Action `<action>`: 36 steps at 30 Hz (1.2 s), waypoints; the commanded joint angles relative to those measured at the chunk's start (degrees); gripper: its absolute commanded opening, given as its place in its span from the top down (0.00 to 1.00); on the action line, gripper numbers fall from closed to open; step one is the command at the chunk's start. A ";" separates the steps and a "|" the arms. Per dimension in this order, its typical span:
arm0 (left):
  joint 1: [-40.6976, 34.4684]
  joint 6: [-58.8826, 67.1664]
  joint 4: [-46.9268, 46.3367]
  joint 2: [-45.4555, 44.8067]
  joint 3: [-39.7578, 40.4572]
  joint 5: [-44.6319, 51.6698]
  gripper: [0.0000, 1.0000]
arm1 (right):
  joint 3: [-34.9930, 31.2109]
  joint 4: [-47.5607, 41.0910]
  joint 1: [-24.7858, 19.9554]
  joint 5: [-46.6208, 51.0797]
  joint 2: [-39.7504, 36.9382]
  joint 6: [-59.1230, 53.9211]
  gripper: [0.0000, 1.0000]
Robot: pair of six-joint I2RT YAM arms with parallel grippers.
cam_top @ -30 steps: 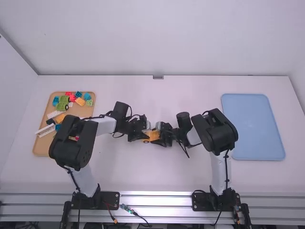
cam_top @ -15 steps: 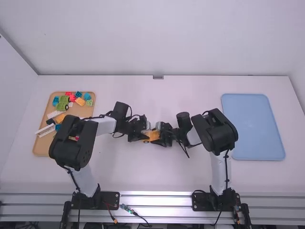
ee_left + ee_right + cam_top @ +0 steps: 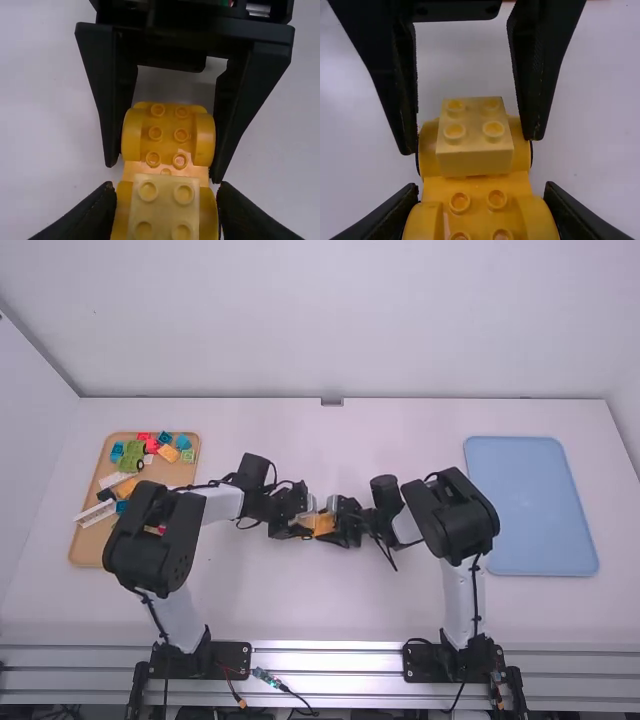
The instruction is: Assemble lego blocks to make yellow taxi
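This looks like a robotics lab, with arms beside a metal rail.

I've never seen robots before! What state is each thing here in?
Orange-yellow plastic car body: partly built, held by the right gripper.
Pale yellow square block: sitting on one end of the body, studs up.
Left gripper: opening around the body.
Right gripper: closed on the body's other end.
Light-brown tray: holding loose coloured blocks.
Light-blue tray: lying flat.
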 commanded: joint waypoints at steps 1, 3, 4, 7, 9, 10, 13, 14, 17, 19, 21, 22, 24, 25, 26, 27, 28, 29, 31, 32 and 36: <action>0.28 0.17 -0.24 -1.29 -1.07 1.27 0.35 | -0.59 -0.81 -0.33 0.98 1.08 0.87 0.51; 0.26 0.20 -0.48 -1.73 -1.07 1.22 0.30 | -0.50 -0.98 -0.33 0.96 1.08 0.84 0.51; 0.26 0.15 -0.55 -2.03 -1.07 1.25 0.22 | -0.48 -1.09 -0.33 0.98 1.08 0.84 0.51; 0.35 -1.70 -0.22 -2.84 -1.07 1.16 0.15 | -0.61 -0.83 -0.33 0.96 1.08 0.84 0.51; 0.87 -2.60 -0.55 -4.11 -1.07 1.27 0.13 | -0.52 -1.09 -0.33 0.96 1.08 0.84 0.51; 0.85 -2.58 -0.74 -4.52 -1.07 1.20 0.13 | -0.48 -1.11 -0.33 0.96 1.08 0.84 0.51; 0.92 -2.60 -2.01 -6.91 -1.07 1.25 0.12 | -0.61 -0.90 -0.33 0.96 1.08 0.84 0.51; 0.90 -2.54 -2.27 -7.36 -1.07 1.27 0.12 | -0.61 -0.92 -0.33 0.98 1.08 0.82 0.51; 0.90 -2.38 -3.52 -8.96 -1.09 1.07 0.33 | -0.48 -1.01 -0.33 0.94 1.08 0.84 0.51; 0.76 -2.38 -3.48 -8.98 -1.14 0.52 0.63 | -0.57 -0.81 -0.33 0.87 1.08 0.82 0.51; 0.92 -2.32 -3.65 -8.96 -1.55 -0.33 0.98 | -0.55 -0.83 -0.33 0.79 1.08 0.84 0.51; 0.92 -2.29 -3.28 -8.96 -1.95 -0.81 0.98 | -0.46 -1.01 -0.33 0.83 1.08 0.82 0.51; 0.92 -2.12 -1.95 -8.96 -2.89 -1.90 0.98 | -0.61 -0.72 -0.33 0.79 1.08 0.87 0.51; 0.92 -1.29 -1.29 -8.96 -3.56 -2.80 0.98 | -0.59 -0.76 -0.33 0.83 1.08 0.82 0.51; 0.92 -0.31 -1.25 -8.96 -3.96 -2.86 0.98 | -0.52 -0.96 -0.33 0.87 1.08 0.84 0.51; 0.92 -0.15 -1.29 -8.96 -4.04 -2.78 0.98 | -0.48 -0.98 -0.33 0.87 1.08 0.87 0.51; 0.92 0.66 -1.38 -8.96 -4.39 -2.64 0.98 | -0.50 -0.90 -0.33 0.81 1.08 0.84 0.51; 0.94 0.63 -1.18 -8.96 -4.61 -2.67 0.98 | -0.59 -0.74 -0.33 0.79 1.08 0.82 0.51; 2.01 0.22 -0.17 -8.96 -5.16 -1.81 0.98 | -0.55 -0.85 -0.33 0.79 1.08 0.84 0.51; 2.40 0.24 0.04 -8.96 -5.25 -0.90 0.98 | -0.50 -0.96 -0.33 0.79 1.08 0.84 0.51; 6.03 0.68 0.85 -8.89 -5.70 5.62 0.98 | -0.59 -0.76 -0.33 0.79 1.08 0.84 0.51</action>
